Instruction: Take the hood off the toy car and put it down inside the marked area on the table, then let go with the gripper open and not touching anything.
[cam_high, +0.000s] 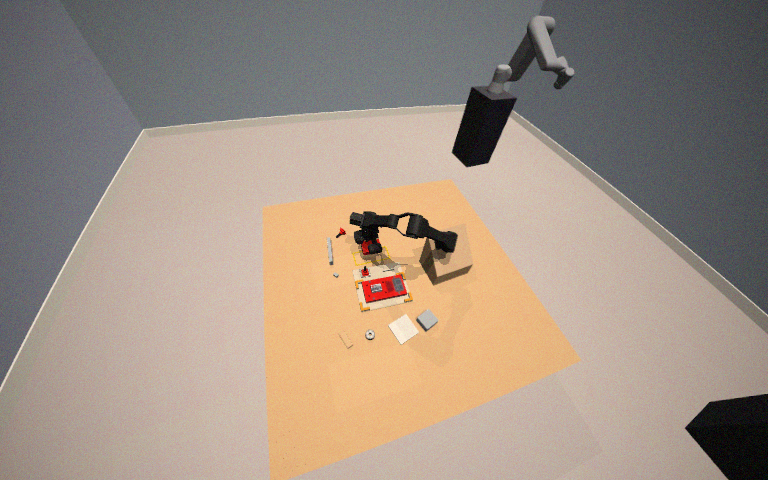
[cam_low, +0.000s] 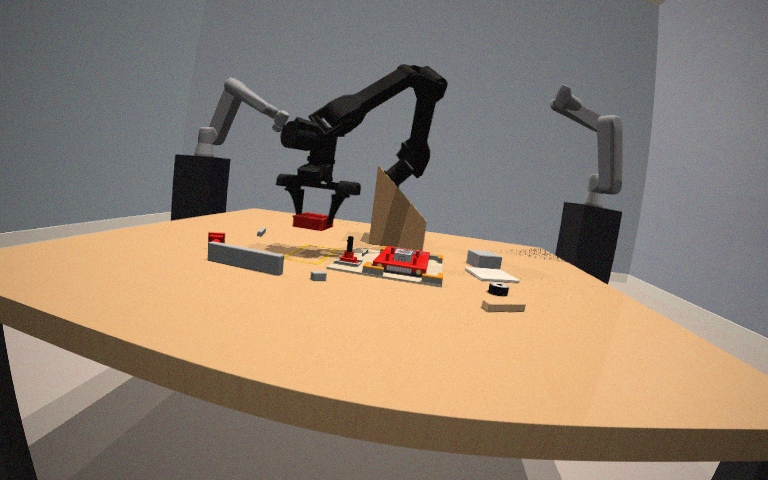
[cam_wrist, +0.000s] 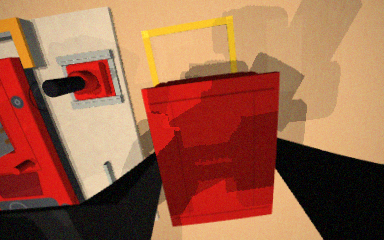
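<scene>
The red hood is off the car. My gripper is shut on it, with one black finger at each side. The hood hangs roughly level above the table, near the marked area. That area is a yellow outline on the table. In the wrist view its far part shows beyond the hood's edge, and the near part is hidden by the hood. The red toy car sits on a cream board beside the outline.
A red piece with an upright black handle stands on the board between car and outline. A grey bar and a small grey block lie nearby. A brown wedge stands beside the arm.
</scene>
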